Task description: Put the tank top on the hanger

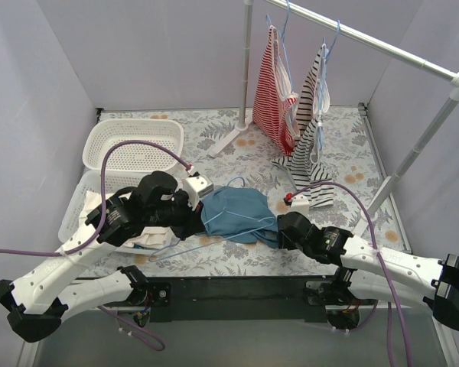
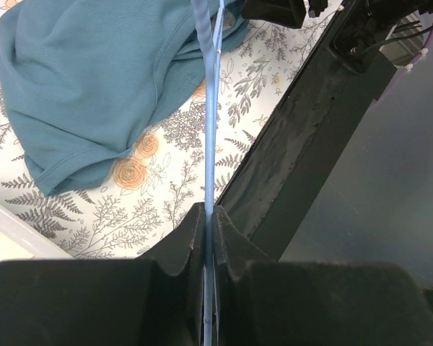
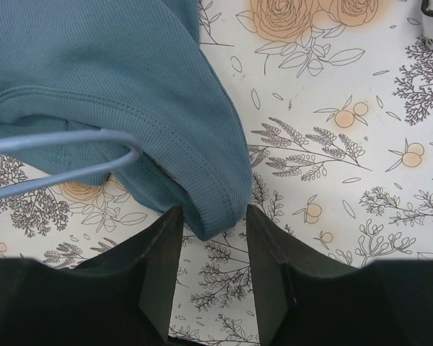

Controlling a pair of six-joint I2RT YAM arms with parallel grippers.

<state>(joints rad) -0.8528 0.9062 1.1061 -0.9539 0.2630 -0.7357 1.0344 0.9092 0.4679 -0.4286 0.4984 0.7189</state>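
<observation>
Spreading under everything, the floral-patterned desk (image 1: 344,153) is carrying the whole scene. A white clothes rail (image 1: 382,44) is crossing the far right corner, with a red-and-white striped top (image 1: 271,92) and a black-and-white striped top (image 1: 310,130) hanging from it on blue hangers; the second one's hem is trailing onto the desk just behind the right arm. Two white baskets (image 1: 99,141) are sitting at the far left, beside and partly behind the left arm. The tank top (image 1: 236,214) is lying crumpled at the middle of the desk, between the two arms. The hanger (image 2: 211,144) is held up above it and partly over its near edge, one wire reaching left above the desk. The left tool (image 2: 208,213) is pinching that wire, its fingers closed tight on it, near the black mounting bar (image 1: 237,290). The right tool (image 3: 213,216) is straddling a hem corner of the tank top, fingers standing apart with the fabric between them and the hanger's bend just to one side
</observation>
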